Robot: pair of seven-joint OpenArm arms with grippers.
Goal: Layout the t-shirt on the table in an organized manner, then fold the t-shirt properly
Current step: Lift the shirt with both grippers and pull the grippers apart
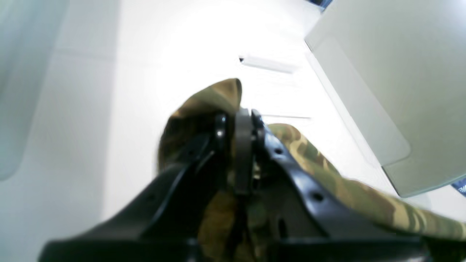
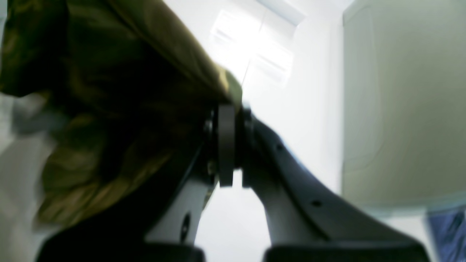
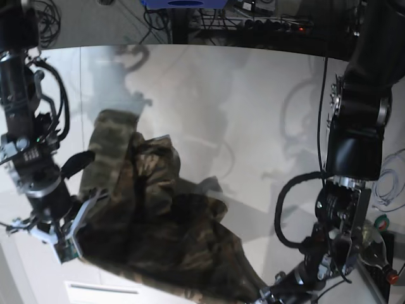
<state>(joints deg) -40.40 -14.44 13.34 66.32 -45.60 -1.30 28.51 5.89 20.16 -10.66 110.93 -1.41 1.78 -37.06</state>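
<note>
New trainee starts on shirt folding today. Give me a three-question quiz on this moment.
1. True or false: the t-shirt lies flat and spread on the table.
2. Which grippers are shut on fabric? A) left only B) right only C) both
3. Fill in: the shirt's print is ____.

Key: 1 false, it hangs bunched between the left gripper and the right gripper. 2 C. 3 camouflage.
</note>
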